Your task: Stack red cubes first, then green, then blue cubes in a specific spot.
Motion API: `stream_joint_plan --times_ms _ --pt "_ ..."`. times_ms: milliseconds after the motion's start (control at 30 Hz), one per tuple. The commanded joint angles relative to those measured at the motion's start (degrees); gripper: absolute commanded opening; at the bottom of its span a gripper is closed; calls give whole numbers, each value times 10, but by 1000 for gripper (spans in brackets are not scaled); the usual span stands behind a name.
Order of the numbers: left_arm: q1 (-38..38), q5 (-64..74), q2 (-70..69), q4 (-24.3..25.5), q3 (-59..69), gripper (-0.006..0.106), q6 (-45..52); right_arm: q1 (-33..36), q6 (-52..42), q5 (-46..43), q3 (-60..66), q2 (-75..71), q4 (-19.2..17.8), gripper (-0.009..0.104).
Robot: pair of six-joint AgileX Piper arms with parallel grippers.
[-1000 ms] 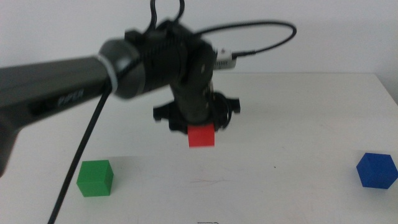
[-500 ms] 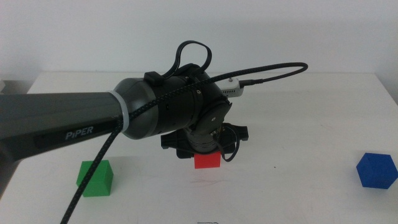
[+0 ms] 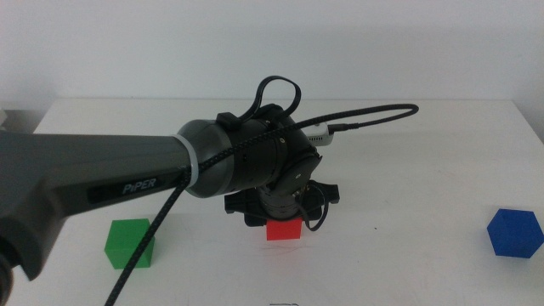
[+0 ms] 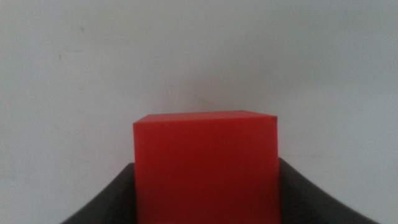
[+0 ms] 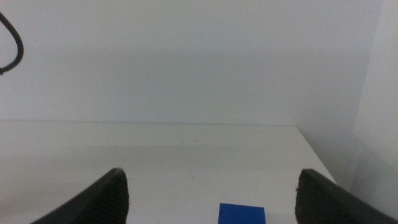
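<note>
1. My left gripper [image 3: 284,212] is dark, almost black; its arm is grey with pale lettering.
2. The red cube [image 3: 284,229] is plain bright red.
3. The green cube [image 3: 129,243] is bright green.
4. The blue cube [image 3: 514,232] is deep blue.
5. The table [image 3: 408,170] is plain white.

My left claw [image 3: 283,217] reaches in from the left to the middle of the worktop [image 3: 408,153], and the red cube [image 3: 284,229] sits between its jaws, one jaw at each side of it, low at the worktop surface. The green cube [image 3: 128,244] rests on the worktop to the left of the red cube, well apart from it and a little nearer the front edge. The blue cube [image 3: 514,232] rests far to the right, near the worktop's right edge. My right claw [image 5: 211,199] hangs spread above the worktop with the blue cube ahead of it, between the lines of its jaws, not touching them.
</note>
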Motion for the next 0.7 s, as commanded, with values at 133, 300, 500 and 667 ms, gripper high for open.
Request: stream_joint_plan --times_ms 133,300,500,667 --pt "-1 -12 -20 1 -14 15 -1 1 -5 -45 -12 -9 -2 94" --pt "-1 -11 -10 -2 -14 15 6 1 -5 -45 -12 -9 -2 94" --pt "-1 -13 -6 11 -14 15 6 1 -5 -45 -12 -9 -2 94" --pt "-1 -12 4 19 -14 15 6 1 -5 -45 -12 -9 -2 94"
